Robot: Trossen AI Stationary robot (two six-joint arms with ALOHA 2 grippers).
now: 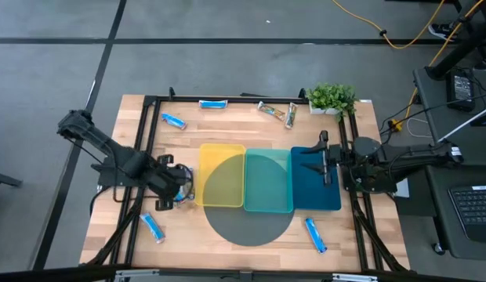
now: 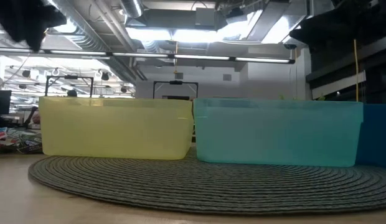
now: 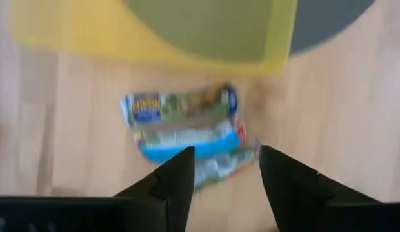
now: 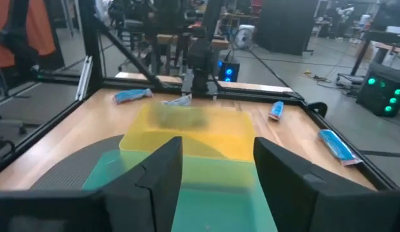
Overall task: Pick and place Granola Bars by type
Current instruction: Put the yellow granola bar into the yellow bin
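My left claw (image 1: 180,190) hangs spread just left of the yellow tray (image 1: 221,175), over three bars (image 3: 180,125) lying on the counter (image 1: 251,235) beside that tray. My right claw (image 1: 324,157), also spread, waits over the dark blue tray (image 1: 315,196).

The wooden table (image 1: 110,211) fills the middle of the high view. At its centre lies a round dark mat (image 1: 251,229), and on it sit three trays in a row: a yellow tray (image 1: 221,175) on the left, a teal tray (image 1: 268,182) in the middle and a dark blue tray (image 1: 315,188) on the right.

Granola bars lie on the bare wood:
- a blue bar (image 1: 173,121) at upper left
- a blue bar (image 1: 213,103) along the top edge
- two tan bars (image 1: 270,110) and (image 1: 291,114) at upper centre
- a blue bar (image 1: 153,228) at lower left
- a blue bar (image 1: 315,234) at lower right

A potted plant (image 1: 331,98) stands at the upper right corner.
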